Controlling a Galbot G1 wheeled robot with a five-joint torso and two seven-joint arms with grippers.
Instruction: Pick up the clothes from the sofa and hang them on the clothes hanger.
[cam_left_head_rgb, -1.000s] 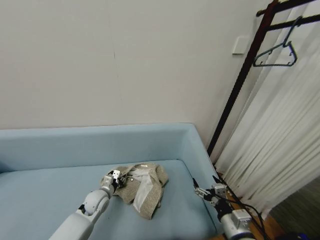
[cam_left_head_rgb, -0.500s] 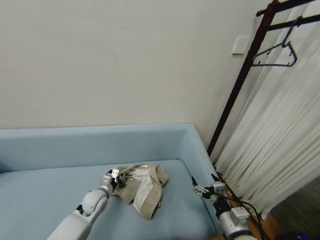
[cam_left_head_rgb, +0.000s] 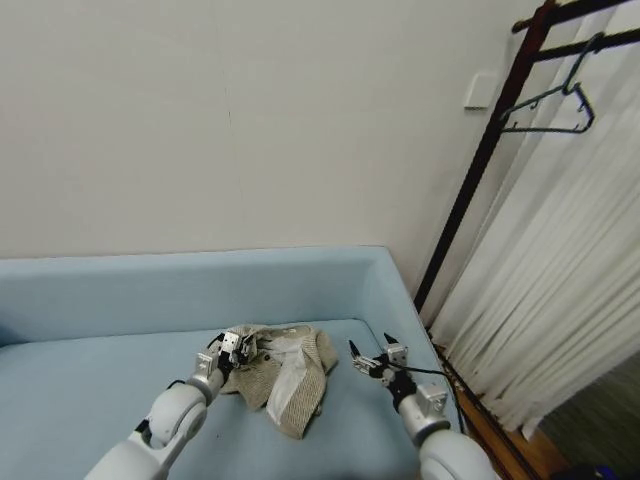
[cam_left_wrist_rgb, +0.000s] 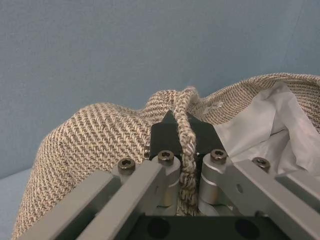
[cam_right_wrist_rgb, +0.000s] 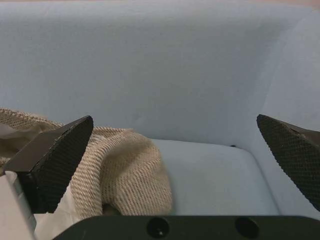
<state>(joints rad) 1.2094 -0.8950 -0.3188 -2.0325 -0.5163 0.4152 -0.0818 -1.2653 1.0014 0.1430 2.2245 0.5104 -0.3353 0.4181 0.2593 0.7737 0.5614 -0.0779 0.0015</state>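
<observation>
Looking from my left, I see the left gripper (cam_left_wrist_rgb: 183, 131) clenched on a twisted fold of the beige knit cardigan (cam_left_head_rgb: 285, 375), which lies crumpled on the seat of the pale blue sofa (cam_left_head_rgb: 120, 290). Just right of the garment, the right gripper (cam_left_head_rgb: 370, 360) hovers low over the cushion, its fingers (cam_right_wrist_rgb: 57, 155) spread wide and holding nothing. One tip sits close beside the knit; I cannot tell if it touches. Far right, a wire hanger (cam_left_head_rgb: 548, 105) hangs on the dark rack (cam_left_head_rgb: 480, 160).
</observation>
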